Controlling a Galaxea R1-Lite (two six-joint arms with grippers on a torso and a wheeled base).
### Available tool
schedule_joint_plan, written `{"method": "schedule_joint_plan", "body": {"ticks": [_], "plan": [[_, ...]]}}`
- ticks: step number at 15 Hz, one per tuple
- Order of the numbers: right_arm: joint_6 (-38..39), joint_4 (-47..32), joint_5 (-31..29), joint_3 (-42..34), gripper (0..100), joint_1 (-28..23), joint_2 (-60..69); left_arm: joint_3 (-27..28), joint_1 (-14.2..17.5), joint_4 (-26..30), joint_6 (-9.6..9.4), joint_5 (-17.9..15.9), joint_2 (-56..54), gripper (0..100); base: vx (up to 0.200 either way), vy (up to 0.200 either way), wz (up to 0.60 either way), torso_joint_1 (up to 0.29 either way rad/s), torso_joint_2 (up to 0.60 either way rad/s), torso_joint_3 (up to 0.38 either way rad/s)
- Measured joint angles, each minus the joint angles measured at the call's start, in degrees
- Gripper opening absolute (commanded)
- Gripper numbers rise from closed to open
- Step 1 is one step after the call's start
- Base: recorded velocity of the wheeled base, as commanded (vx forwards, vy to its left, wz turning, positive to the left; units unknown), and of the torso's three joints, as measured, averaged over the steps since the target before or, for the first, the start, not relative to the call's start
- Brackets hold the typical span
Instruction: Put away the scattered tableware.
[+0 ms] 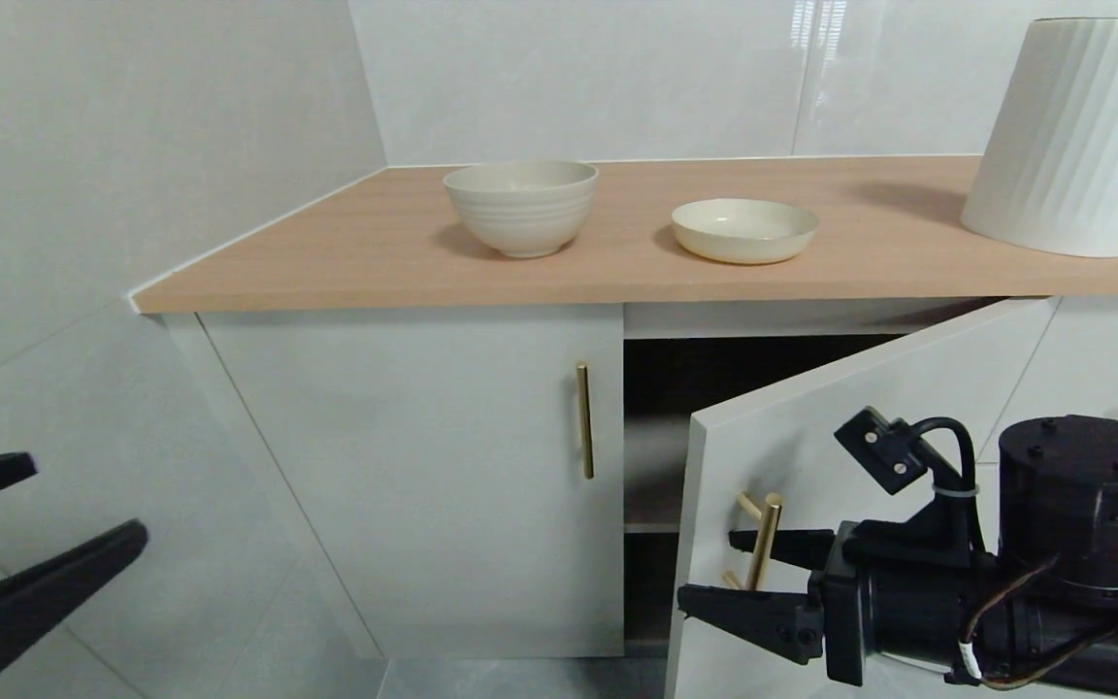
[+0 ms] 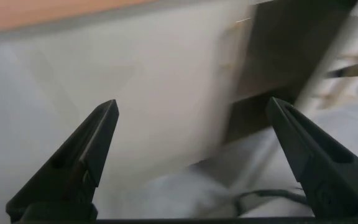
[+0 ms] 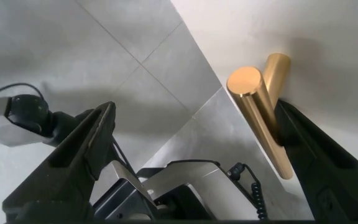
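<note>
While hanging low at the near left, spreading the left gripper point(image 1: 88, 498) wide open and gripping nothing, with both black fingers point(image 2: 92, 149) well apart in the left wrist view. Holding the right gripper point(image 1: 709, 568) at the near right, against the face of the open cabinet door point(image 1: 860, 388). Straddling that door's gold handle point(image 1: 764, 539) with parted fingers, one above and one below the bar, without clamping it; placing one finger point(image 3: 316, 168) just beside the bar in the right wrist view and the other well clear of it. Looking past the door edge into the dark cabinet interior point(image 1: 734, 369) and onto a pale shelf point(image 1: 651, 466). Facing, left of the opening, a shut door point(image 1: 404, 466) with its own upright handle point(image 1: 584, 419). Seeing, farther back on the wooden countertop point(image 1: 345, 257), the task's tableware sitting upright: a ribbed cream bowl point(image 1: 521, 206) on the left and a shallow cream dish point(image 1: 744, 229) to its right, near each other but not touching. Ending at the far right with a tall white ribbed container point(image 1: 1073, 136) standing on the counter, backing onto pale wall tiles point(image 1: 598, 78).
</note>
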State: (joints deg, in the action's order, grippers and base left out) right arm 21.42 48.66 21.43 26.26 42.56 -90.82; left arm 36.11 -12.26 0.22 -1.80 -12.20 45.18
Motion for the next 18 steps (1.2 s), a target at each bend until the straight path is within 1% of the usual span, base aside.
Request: {"method": "schedule_joint_plan", "body": {"ticks": [1, 3, 5, 6, 7, 8, 9, 10, 13, 18], "plan": [[-0.05, 0.13, -0.09, -0.33, 100, 0.41, 0.02, 1.26, -3.39, -0.49, 0.68, 0.13, 3.3, 100, 0.0, 0.0, 0.0, 0.0, 0.0, 0.0], [-0.16, 0.52, -0.48, -1.23, 100, 1.82, 0.16, 2.72, -8.4, -2.45, 1.4, 0.27, 8.59, 100, 0.0, 0.0, 0.0, 0.0, 0.0, 0.0], [-0.18, 0.79, -0.46, -2.65, 100, 2.34, 0.55, 3.47, -11.39, -6.24, 2.16, 0.33, 13.78, 100, 0.0, 0.0, 0.0, 0.0, 0.0, 0.0], [-0.18, 0.79, -0.28, -3.13, 100, 2.43, 0.91, 3.68, -13.18, -8.45, 3.74, 0.33, 16.57, 100, 0.0, 0.0, 0.0, 0.0, 0.0, 0.0], [-0.13, 0.6, -0.17, -3.46, 100, 2.45, 1.35, 3.96, -15.49, -10.89, 6.42, 0.3, 18.93, 100, 0.0, 0.0, 0.0, 0.0, 0.0, 0.0], [-0.1, 0.44, -0.11, -3.63, 100, 2.54, 1.63, 4.18, -17.71, -12.62, 8.34, 0.24, 21.03, 100, 0.0, 0.0, 0.0, 0.0, 0.0, 0.0], [-0.05, 0.4, 0.05, -3.8, 100, 2.54, 1.9, 4.51, -19.57, -13.79, 9.37, 0.16, 23.21, 100, 0.0, 0.0, 0.0, 0.0, 0.0, 0.0], [0.0, 0.3, 0.1, -4.1, 100, 2.54, 2.18, 4.84, -20.98, -14.01, 9.59, 0.05, 25.19, 100, 0.0, 0.0, 0.0, 0.0, 0.0, 0.0], [0.01, 0.18, 0.27, -4.73, 100, 2.54, 3.0, 7.55, -22.69, -14.91, 9.74, 0.02, 31.33, 100, 0.0, 0.0, 0.0, 0.0, 0.0, 0.0], [0.04, 0.16, 0.32, -4.9, 100, 2.54, 3.11, 11.26, -23.78, -23.2, 9.85, -0.79, 42.34, 100, 0.0, 0.0, 0.0, 0.0, 0.0, 0.0]]}}
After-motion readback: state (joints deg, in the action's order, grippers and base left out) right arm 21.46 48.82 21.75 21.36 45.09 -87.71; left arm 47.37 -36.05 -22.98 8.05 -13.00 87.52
